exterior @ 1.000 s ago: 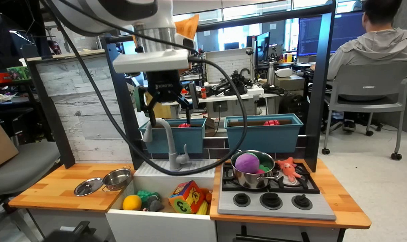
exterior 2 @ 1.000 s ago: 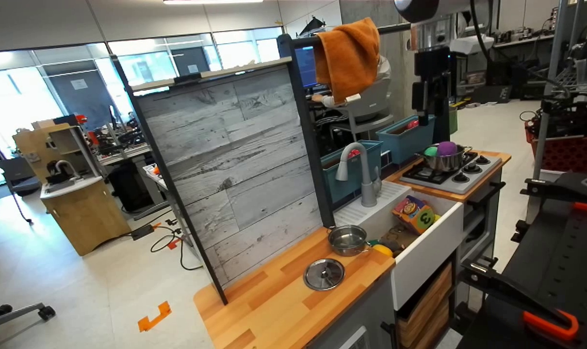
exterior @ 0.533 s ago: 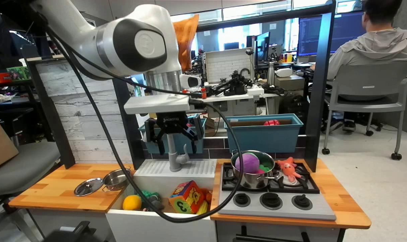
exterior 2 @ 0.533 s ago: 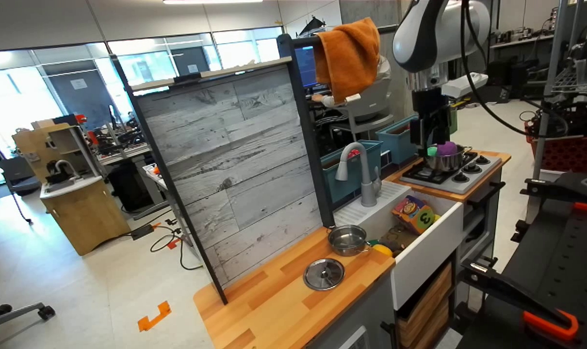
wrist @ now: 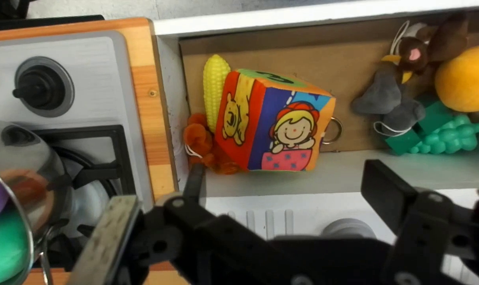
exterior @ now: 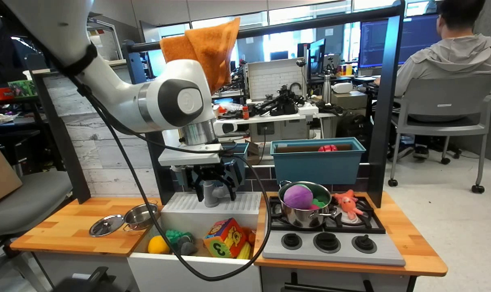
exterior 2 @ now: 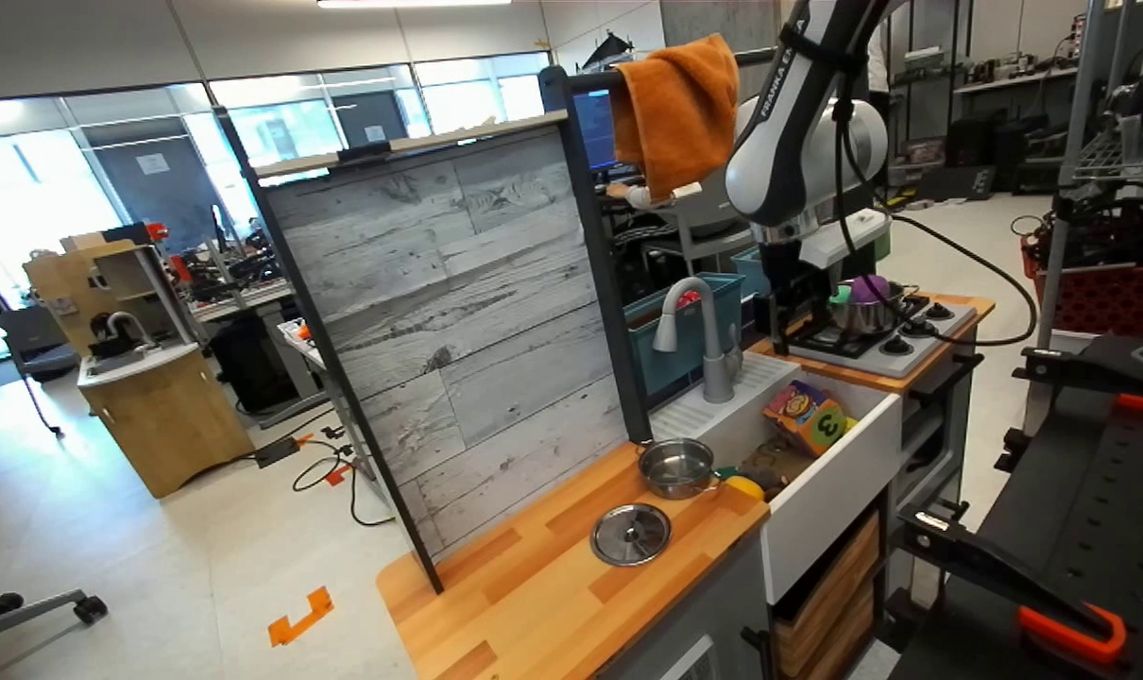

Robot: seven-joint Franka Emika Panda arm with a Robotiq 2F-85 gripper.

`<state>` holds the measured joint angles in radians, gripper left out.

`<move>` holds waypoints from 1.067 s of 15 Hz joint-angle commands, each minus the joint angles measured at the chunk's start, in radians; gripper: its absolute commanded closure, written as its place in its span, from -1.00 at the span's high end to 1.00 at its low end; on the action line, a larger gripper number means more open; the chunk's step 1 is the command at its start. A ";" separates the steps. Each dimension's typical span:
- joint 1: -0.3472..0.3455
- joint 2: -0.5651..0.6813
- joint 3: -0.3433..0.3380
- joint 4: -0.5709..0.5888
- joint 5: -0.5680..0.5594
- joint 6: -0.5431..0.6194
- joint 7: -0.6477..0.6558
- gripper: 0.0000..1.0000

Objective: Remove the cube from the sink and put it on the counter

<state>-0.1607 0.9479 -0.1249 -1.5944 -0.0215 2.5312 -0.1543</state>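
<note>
I can read a black 3 on the cube [exterior: 226, 238] in both exterior views and, in an exterior view, FRANKA EMIKA along my robot arm [exterior 2: 796, 104]. The label [exterior: 444, 105] on the chair [exterior: 444, 92] is too small for me to make out.

Multicoloured picture-printed cube [wrist: 275, 122]: seen inside the white rectangular sink [wrist: 303, 18].
Yellow toy corn cob [wrist: 215, 89]: partly hidden by the cube.
Black two-fingered hand [wrist: 284, 176]: jaws spread wide apart.
</note>
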 commanded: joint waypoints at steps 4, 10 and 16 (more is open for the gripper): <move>-0.001 0.160 -0.059 0.183 -0.037 -0.053 0.115 1.00; -0.035 0.236 -0.066 0.261 -0.036 -0.097 0.118 1.00; -0.055 0.276 -0.063 0.284 -0.050 -0.161 0.091 1.00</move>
<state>-0.2049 1.1945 -0.1920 -1.3628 -0.0480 2.4196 -0.0456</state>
